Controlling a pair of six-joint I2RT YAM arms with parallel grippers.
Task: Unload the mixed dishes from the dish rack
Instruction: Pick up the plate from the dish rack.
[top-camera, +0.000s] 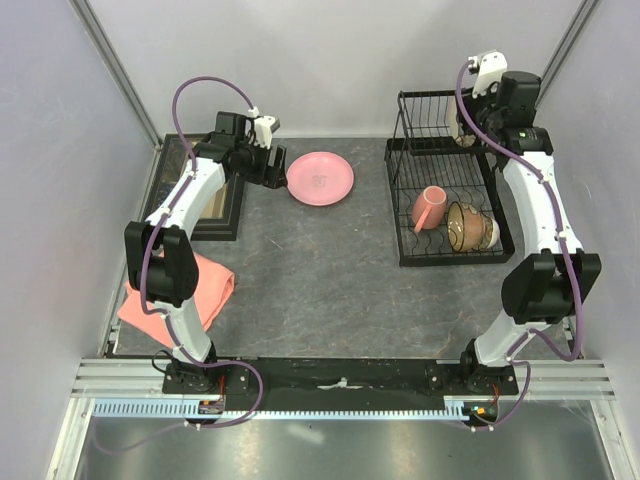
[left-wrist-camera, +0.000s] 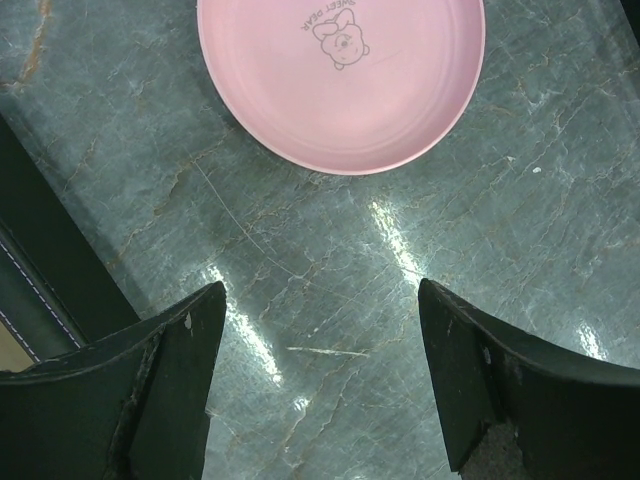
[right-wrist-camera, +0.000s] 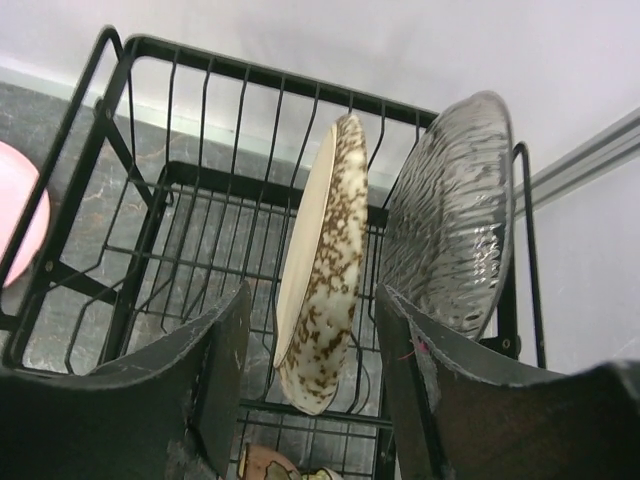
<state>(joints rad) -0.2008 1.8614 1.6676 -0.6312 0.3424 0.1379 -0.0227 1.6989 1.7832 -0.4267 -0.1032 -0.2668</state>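
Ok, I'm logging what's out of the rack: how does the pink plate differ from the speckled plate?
The pink plate lies flat on the table; the speckled plate stands on edge in the dish rack. The pink plate is plain pink with a small cartoon print; the speckled plate is cream with brown mottling. Both are round.

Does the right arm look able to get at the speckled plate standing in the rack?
Probably yes: the right claw is about half open and closing, and the speckled plate stands upright in line between its fingers. The clear ribbed plate beside it stands close, though.
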